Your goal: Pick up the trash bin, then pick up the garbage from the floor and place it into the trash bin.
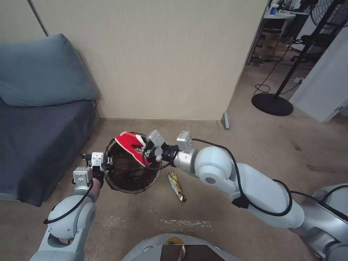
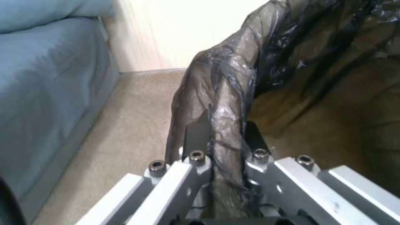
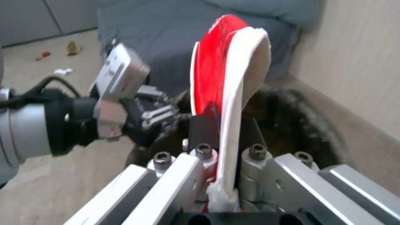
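Nearest to me, a yellow wrapper (image 1: 177,186) lies flat on the carpet (image 1: 224,203), just beside the bin (image 1: 132,177) on its right side and apart from it. I see my left gripper (image 1: 108,163) at the bin's left rim, its fingers (image 2: 196,137) pressed together on the rim with the brown bag (image 2: 225,103) bunched between them, so the bin hangs from that grip. My right gripper (image 1: 146,152) reaches in from the bin's right and sits over the opening, its fingers (image 3: 204,128) pinching a red-and-white packet (image 1: 131,145). The packet stands out past the fingertips above the bin's mouth, toward the far rim. Left of the bin I see the blue sofa (image 1: 32,145). Beyond the bin the beige wall (image 1: 152,58) meets the carpet. In the right wrist view, small litter (image 3: 58,61) lies on the floor beyond the left gripper, well apart from the bin.
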`<state>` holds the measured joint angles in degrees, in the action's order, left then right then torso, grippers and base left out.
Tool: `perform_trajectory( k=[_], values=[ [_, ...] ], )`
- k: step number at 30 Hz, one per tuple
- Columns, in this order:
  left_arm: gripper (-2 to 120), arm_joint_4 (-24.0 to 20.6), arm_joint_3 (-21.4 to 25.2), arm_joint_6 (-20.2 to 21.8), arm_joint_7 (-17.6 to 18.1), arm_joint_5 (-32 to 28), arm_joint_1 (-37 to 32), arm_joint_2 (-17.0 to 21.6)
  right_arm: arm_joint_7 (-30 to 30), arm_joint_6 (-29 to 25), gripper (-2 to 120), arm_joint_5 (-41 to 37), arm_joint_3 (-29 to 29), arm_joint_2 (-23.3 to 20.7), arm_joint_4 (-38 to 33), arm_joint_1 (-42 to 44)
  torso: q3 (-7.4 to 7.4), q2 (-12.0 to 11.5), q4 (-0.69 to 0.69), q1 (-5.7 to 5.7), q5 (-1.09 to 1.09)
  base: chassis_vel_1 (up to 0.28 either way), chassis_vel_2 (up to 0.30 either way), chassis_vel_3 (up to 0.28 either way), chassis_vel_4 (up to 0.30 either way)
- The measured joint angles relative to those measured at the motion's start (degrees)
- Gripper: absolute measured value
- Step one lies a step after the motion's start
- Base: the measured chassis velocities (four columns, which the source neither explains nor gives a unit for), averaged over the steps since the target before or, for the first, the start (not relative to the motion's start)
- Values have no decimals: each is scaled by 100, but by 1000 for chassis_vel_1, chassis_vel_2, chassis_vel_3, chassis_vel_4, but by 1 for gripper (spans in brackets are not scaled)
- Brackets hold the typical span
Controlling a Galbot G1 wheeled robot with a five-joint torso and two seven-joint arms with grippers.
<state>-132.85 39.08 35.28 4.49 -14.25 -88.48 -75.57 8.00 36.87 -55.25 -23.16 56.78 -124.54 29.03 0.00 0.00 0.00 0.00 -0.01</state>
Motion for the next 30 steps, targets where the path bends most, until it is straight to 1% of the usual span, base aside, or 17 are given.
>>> perform_trajectory(
  k=[6, 9, 11, 13, 14, 16, 17, 20, 21, 22, 25, 26, 28, 30],
  values=[
    [3, 9, 2, 0, 16, -11, 8, 13, 277, 81, 0, 9, -381, 149, 178, -74, 0, 0, 0, 0, 0, 0, 0, 0, 0],
    [3, 10, 6, 0, 17, -17, 13, 15, 377, 116, 0, 141, -494, 234, 267, -76, 0, 0, 0, 0, 0, 0, 0, 0, 0],
    [3, 14, 1, 0, 18, -18, 21, 6, 434, 124, 9, 218, -601, 342, 364, -89, 0, 0, 0, 0, 1, 0, 0, 0, 0],
    [3, 15, 0, 0, 18, -18, 22, 5, 446, 124, 10, 226, -621, 361, 380, -92, 0, 0, 0, 0, 1, 0, 0, 0, 0],
    [3, 15, -3, -1, 19, -19, 25, -2, 497, 124, 18, 260, -705, 417, 442, -103, 0, 0, 1, 0, 0, 0, 0, 0, 0],
    [3, 16, 0, -1, 21, -23, 27, -9, 527, 131, 27, 272, -760, 456, 487, -111, 0, 0, 0, 0, 0, 0, 0, 0, 0],
    [3, 16, 0, -1, 21, -23, 27, -9, 527, 131, 27, 272, -760, 456, 487, -111, 0, 0, 0, 0, 0, 0, 0, 0, 0],
    [3, 15, 19, -4, 21, -35, 24, -20, 631, 141, 41, 261, -812, 540, 528, -142, 0, 0, 0, 0, 1, 0, 0, 0, 0],
    [3, 15, 19, -4, 21, -35, 24, -20, 631, 141, 41, 261, -812, 540, 528, -142, 0, 0, 0, 0, 1, 0, 0, 0, 0],
    [3, 16, 24, -5, 21, -35, 23, -23, 653, 143, 45, 250, -820, 556, 531, -157, 0, 0, 0, 0, 0, 0, 0, 0, 0],
    [3, 15, 28, -7, 20, -38, 20, -34, 690, 150, 59, 209, -837, 566, 529, -195, 0, 0, 0, 0, 0, 0, 0, 0, 0],
    [3, 15, 28, -7, 20, -38, 20, -34, 690, 150, 59, 209, -837, 566, 529, -195, 0, 0, 0, 0, 0, 0, 0, 0, 0],
    [3, 15, 29, -8, 20, -39, 25, -34, 710, 150, 68, 195, -837, 569, 516, -202, 0, 0, 0, 0, 1, 0, 0, 0, 0],
    [3, 16, 29, -8, 20, -40, 30, -34, 729, 150, 75, 179, -835, 570, 494, -210, 0, 0, 0, 0, 1, 0, 0, 0, 0]
  ],
)
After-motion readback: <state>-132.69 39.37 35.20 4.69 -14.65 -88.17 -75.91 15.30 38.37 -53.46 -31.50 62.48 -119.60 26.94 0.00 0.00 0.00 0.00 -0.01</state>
